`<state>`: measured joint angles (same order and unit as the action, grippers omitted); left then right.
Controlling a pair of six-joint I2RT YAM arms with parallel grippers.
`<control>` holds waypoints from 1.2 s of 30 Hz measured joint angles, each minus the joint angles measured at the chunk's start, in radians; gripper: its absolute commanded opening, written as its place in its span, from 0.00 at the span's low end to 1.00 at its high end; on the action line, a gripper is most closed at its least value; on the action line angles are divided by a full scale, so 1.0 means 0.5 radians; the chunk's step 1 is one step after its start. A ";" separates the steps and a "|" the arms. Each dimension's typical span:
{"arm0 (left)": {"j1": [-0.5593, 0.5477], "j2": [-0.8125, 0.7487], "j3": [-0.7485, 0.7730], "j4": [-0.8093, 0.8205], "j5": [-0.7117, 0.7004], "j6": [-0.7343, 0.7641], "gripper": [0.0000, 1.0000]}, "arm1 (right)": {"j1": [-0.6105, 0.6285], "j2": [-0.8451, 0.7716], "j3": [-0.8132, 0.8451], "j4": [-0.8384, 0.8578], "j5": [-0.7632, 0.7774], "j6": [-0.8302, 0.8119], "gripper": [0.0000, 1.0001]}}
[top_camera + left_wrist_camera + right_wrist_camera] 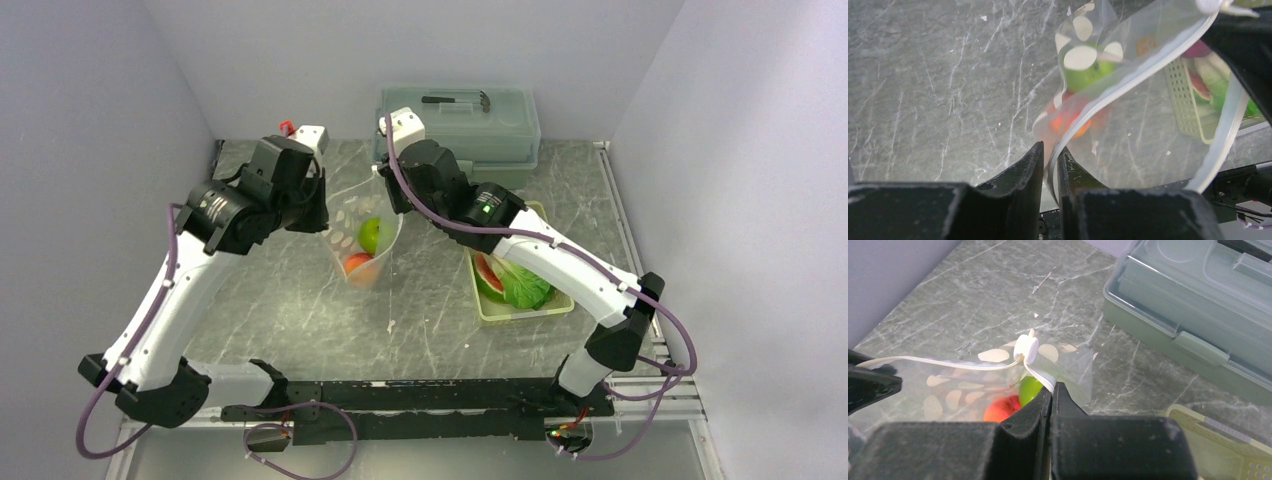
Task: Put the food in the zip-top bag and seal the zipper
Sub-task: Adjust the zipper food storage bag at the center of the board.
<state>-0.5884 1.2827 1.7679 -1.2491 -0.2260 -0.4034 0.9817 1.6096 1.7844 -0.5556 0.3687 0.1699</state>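
Observation:
The zip-top bag (352,215) hangs upright between my two grippers, clear with white dots. Inside it lie a green fruit (370,235) and an orange-red fruit (358,264). My right gripper (1052,390) is shut on the zipper strip just past the white slider (1026,348). The left gripper (1049,157) stands a narrow gap apart, and the zipper (1128,82) runs loosely between its fingers, against the right one. The bag's mouth gapes in a loop in the left wrist view. Lettuce (527,285) and a watermelon slice (487,274) lie in the tray.
The pale yellow-green tray (525,312) sits right of the bag, under my right arm. A lidded grey-green box (460,120) stands at the back, close behind the right gripper. Grey walls close in the table on three sides.

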 measured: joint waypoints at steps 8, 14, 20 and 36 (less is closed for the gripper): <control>0.002 -0.070 -0.058 0.056 0.034 0.050 0.39 | -0.014 0.072 0.269 -0.123 0.034 0.100 0.00; 0.002 -0.062 -0.167 0.124 0.078 0.053 0.47 | -0.015 0.137 0.407 -0.205 0.032 0.153 0.00; 0.003 -0.062 -0.182 0.180 0.078 0.059 0.33 | -0.015 0.156 0.413 -0.281 0.030 0.170 0.00; 0.004 -0.062 -0.236 0.354 0.078 0.104 0.00 | -0.015 0.181 0.439 -0.311 -0.036 0.177 0.00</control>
<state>-0.5865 1.2518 1.6501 -1.0721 -0.1871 -0.3515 0.9741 1.7000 2.0041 -0.7109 0.3508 0.2584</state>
